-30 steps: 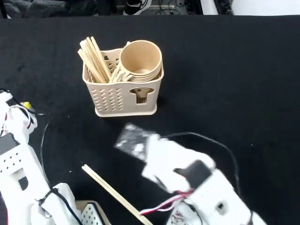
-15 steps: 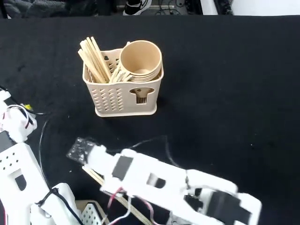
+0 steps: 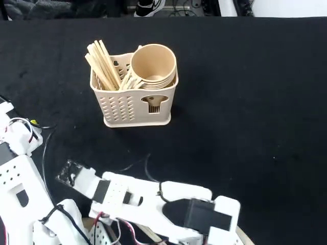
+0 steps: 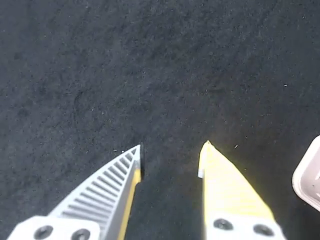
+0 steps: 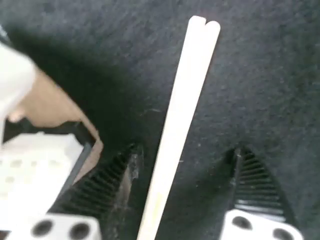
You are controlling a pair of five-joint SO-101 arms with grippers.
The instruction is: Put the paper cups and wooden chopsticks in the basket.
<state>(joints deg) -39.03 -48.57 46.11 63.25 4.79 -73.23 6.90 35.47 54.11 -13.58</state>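
Status: the task is mostly complete. The beige perforated plastic basket (image 3: 134,104) already holds a nested stack of tan paper cups (image 3: 153,64) in one compartment and a bundle of pale wooden chopsticks (image 3: 102,64) standing tilted in the other.

Remaining item: one pale wooden chopstick pair (image 5: 192,80) (the two sticks joined at the end) lies flat on the black cloth-covered desk (image 3: 255,102). No other loose cup or chopstick is visible on the desk.

Right gripper (image 5: 185,150): its fingers are spread apart and straddle the loose pair, one finger on each side, with a gap to the wood on both sides. Nothing is clamped. The basket stands well apart from this gripper, farther out across the desk.

Left gripper (image 4: 171,146): its fingers are apart and empty, above bare desk.

Judgement: the step in hand is the grasp of the last pair. The remaining work is to close, lift, carry to the basket and release.
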